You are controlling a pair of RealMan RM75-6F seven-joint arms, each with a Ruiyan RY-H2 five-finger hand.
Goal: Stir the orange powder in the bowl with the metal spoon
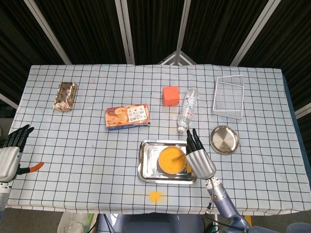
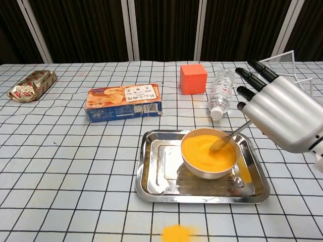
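Right hand: grasps the metal spoon by its handle, fingers extended.
Spoon: tip dipped in the orange powder.
Bowl: inside the steel tray.
Left hand: released, at the surface edge.

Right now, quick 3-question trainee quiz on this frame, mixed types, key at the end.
1. True or false: the bowl stands inside the steel tray.
2. The spoon bowl end sits: A) in the orange powder B) on the cloth C) in the wire basket.
3. Fill in: the spilled powder patch lies on the cloth, ____ the tray.

Key: 1 true; 2 A; 3 outside. The spoon's handle runs to the right hand.
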